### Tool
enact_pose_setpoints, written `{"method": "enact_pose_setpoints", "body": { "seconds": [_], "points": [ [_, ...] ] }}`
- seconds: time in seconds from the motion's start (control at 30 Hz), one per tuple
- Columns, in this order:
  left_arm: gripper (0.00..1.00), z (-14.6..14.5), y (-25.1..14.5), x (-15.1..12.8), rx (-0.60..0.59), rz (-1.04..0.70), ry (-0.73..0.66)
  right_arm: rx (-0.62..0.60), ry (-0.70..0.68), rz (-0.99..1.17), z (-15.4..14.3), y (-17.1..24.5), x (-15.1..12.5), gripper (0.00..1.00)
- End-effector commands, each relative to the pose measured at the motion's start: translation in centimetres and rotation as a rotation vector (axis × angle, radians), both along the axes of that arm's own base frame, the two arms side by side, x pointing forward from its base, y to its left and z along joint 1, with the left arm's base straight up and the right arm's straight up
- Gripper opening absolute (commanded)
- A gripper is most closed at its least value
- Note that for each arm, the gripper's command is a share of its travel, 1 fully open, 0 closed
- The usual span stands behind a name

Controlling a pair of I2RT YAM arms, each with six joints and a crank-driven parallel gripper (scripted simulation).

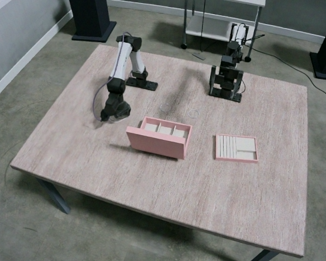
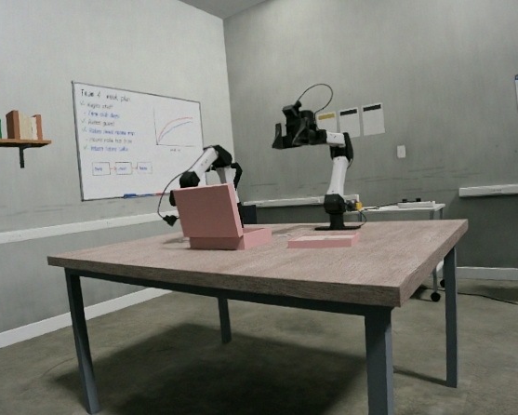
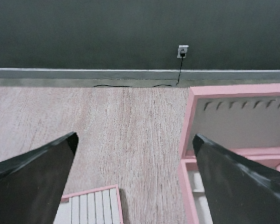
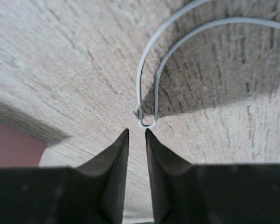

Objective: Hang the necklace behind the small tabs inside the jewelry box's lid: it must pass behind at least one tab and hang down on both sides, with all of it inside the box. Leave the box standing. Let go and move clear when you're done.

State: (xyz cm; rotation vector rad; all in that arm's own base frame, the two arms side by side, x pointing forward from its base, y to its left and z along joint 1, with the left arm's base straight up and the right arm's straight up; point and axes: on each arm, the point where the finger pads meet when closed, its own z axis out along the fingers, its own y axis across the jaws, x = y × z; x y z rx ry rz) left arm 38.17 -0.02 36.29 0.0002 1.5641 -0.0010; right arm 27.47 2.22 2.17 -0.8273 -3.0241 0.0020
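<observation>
Right-wrist view, and your right gripper (image 1: 119,118) (image 4: 137,131) comes low with its tips nearly together, a narrow gap between them and nothing in it; the necklace (image 1: 119,119) (image 4: 161,75) lies on the table (image 1: 170,181) (image 2: 271,265) (image 3: 106,130) (image 4: 91,85), its narrow bend just beyond those tips; your left gripper (image 1: 226,79) (image 2: 286,140) (image 3: 135,135) is spread wide and empty, up away from the box (image 1: 157,143) (image 2: 210,214) (image 3: 187,192) (image 4: 13,145); the strand looks light, thin and limp, likely to slip or swing; open a touch, straddle it near that bend, pinch gently, and let both sides hang for the tabs (image 3: 244,104).
</observation>
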Motion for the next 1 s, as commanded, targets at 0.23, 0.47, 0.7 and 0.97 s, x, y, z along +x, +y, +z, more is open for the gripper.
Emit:
{"method": "enact_pose_setpoints", "body": {
  "seconds": [0.23, 0.47, 0.7, 0.97],
  "points": [
    [1.00, 0.7, 0.2, -0.1, -0.002, 0.008, -0.018, -0.011, -0.013, 0.009, -1.2, -0.2, 0.2, 0.16],
    [1.00, 0.7, 0.2, -0.1, -0.002, 0.008, -0.018, -0.006, -0.045, 0.007, -0.9, -0.2, 0.8, 0.16],
    [1.00, 0.7, 0.2, -0.1, -0.002, 0.008, -0.018, -0.010, -0.076, 0.002, -0.2, -0.4, 1.7, 0.16],
    [1.00, 0.7, 0.2, -0.1, -0.002, 0.008, -0.018, -0.010, -0.070, 0.000, -0.4, -0.5, 1.5, 0.16]
  ]
}}
